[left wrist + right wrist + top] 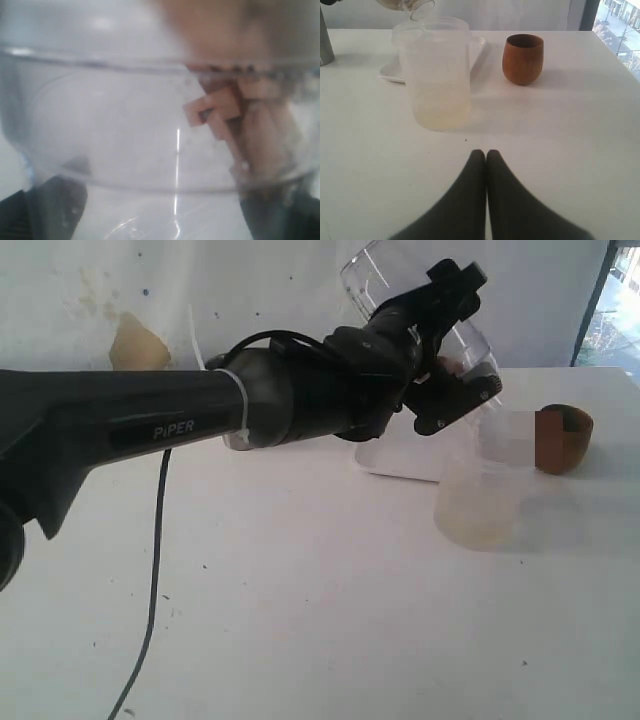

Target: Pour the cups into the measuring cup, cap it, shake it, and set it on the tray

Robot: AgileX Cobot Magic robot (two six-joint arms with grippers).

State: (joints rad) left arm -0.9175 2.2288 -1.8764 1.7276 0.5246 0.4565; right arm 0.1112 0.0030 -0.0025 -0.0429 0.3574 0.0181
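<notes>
The left end effector (455, 340) gripped a clear cup (375, 275), tilted over the container (480, 495); the right end effector (486, 155) was closed, empty. Capping and shaking were not yet done.

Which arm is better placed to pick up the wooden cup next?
Right. The right gripper is empty, jaws shut, and the wooden cup stands unobstructed ahead of it. The left gripper is busy holding a clear cylinder tilted over the frosted container.

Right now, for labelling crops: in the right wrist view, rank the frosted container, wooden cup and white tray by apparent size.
1. Frosted container, also nearest the camera.
2. Wooden cup.
White tray: unranked, mostly hidden behind the container.
</notes>
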